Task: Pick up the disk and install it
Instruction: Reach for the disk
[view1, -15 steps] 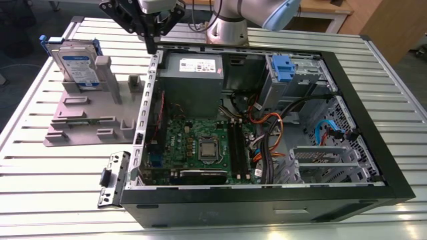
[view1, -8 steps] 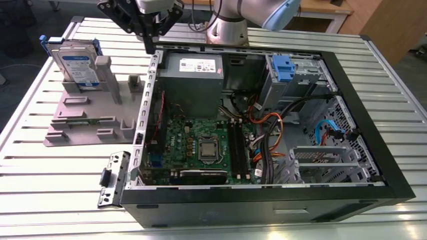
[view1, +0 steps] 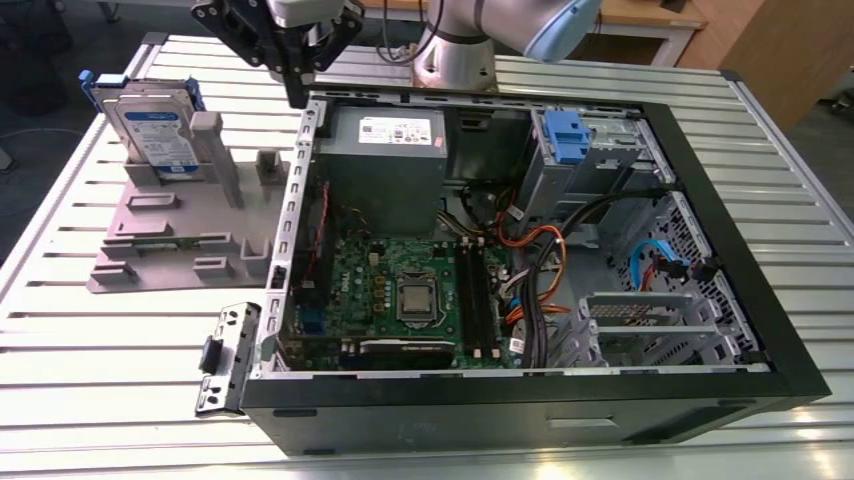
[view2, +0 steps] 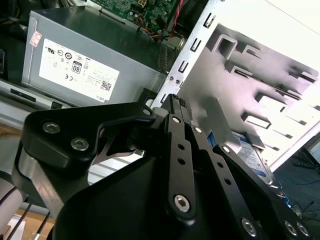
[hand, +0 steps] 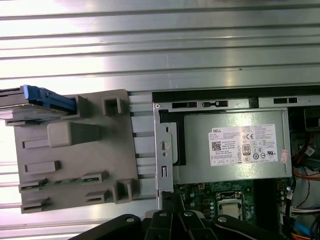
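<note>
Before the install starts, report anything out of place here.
One loose part: a metal bracket lies on the table by a corner of the open case. The disk stands on edge in the grey stand; no damage shows.

Ribbed, glossy bare metal bench (view1: 120, 340) under the matt black computer case (view1: 467, 420). Inside the case, a dull grey metal box (view1: 380, 170) with a white paper sticker (view1: 396, 130). Beside the case, a matt grey plastic stand (view1: 174, 235); the disk (view1: 150, 135) is silver metal, blue plastic-edged.

The disk (hand: 45, 97) sits in the grey stand (hand: 75, 160) beside the case (hand: 165, 145).
</note>
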